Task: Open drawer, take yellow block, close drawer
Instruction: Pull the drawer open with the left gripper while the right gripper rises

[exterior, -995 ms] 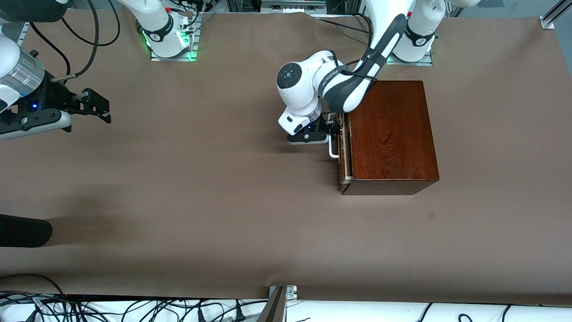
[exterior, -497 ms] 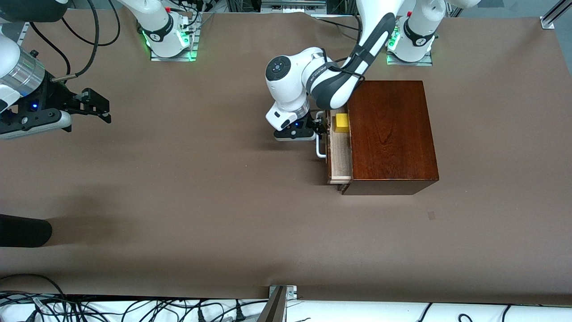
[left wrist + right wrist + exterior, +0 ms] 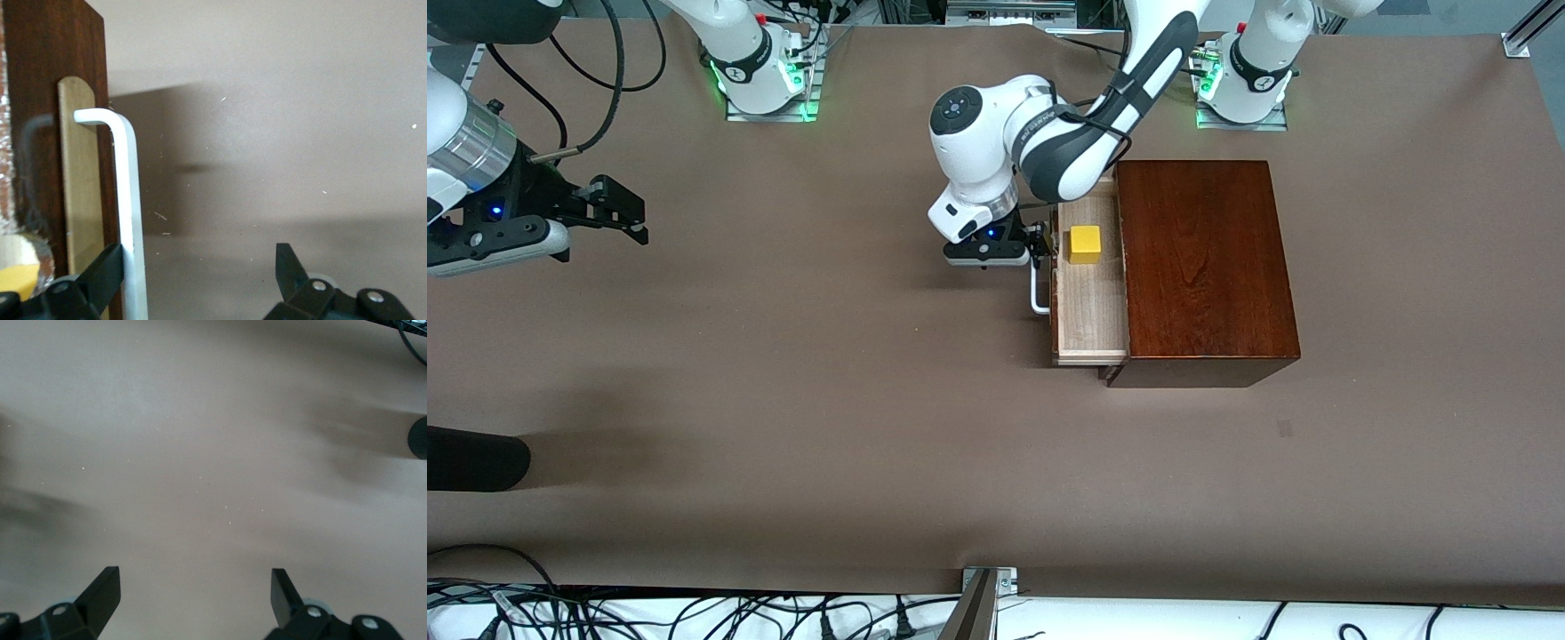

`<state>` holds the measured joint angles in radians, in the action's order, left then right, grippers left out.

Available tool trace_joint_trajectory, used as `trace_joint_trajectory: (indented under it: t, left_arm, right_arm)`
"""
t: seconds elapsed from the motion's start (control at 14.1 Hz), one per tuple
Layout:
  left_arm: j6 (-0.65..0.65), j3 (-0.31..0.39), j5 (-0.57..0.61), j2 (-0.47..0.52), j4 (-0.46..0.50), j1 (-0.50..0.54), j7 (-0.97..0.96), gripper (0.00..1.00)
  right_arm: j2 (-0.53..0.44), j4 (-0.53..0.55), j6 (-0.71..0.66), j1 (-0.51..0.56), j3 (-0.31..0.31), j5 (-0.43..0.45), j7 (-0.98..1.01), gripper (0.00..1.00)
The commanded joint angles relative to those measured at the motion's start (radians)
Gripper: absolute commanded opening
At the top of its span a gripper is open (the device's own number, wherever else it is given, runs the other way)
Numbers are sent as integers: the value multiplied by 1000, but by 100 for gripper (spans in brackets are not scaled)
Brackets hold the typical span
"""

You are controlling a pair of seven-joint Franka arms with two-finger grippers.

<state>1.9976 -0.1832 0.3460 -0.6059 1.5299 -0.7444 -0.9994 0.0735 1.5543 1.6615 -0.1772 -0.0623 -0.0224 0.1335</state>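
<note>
The dark-brown wooden box stands toward the left arm's end of the table. Its drawer is pulled well out, pale-wood tray showing. The yellow block sits in the tray, at the end farther from the front camera. My left gripper is at the white bar handle. In the left wrist view its jaws stand wide open, with one finger hooked between the handle and the drawer front. My right gripper waits open over bare table, also seen in its wrist view.
A black rounded object juts in at the right arm's end of the table, nearer the front camera. Cables and a metal bracket run along the table edge nearest the front camera. Brown table surface lies between the two arms.
The drawer has slid out of the box toward the right arm's end, drawn by my left gripper at the handle. The yellow block has come into view. The right arm has not moved.
</note>
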Motion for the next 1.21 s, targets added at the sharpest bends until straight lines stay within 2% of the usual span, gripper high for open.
trace_joint_trajectory:
  t: [0.0, 0.21, 0.43, 0.64, 0.85, 0.99, 1.14]
  left_arm:
    - [-142, -4, -4, -11, -103, -12, -2, 100]
    - [-327, -4, -22, 46, -195, 3, 28, 100]
    - [-419, -2, -82, 162, -205, 52, 103, 100]
    - [-477, -4, -156, 248, -205, 208, 253, 100]
    - [-528, -4, -234, 310, -205, 402, 459, 100]
    - [-545, -2, -326, 328, -205, 547, 594, 100]
    - [-556, 8, -332, 339, -192, 646, 735, 100]
  right_arm:
    - [-4, -10, -38, -1, 7, -8, 0, 100]
    - [0, -8, -46, -8, 12, -8, 64, 100]
    - [9, -10, -42, -45, 44, -10, 98, 100]
    - [11, -13, -31, -119, 73, -16, 133, 100]
    - [40, -19, -5, -253, 85, -76, 137, 100]
    - [80, -26, 75, -379, 93, -67, 135, 100]
    - [144, -60, 157, -480, 93, -51, 133, 100]
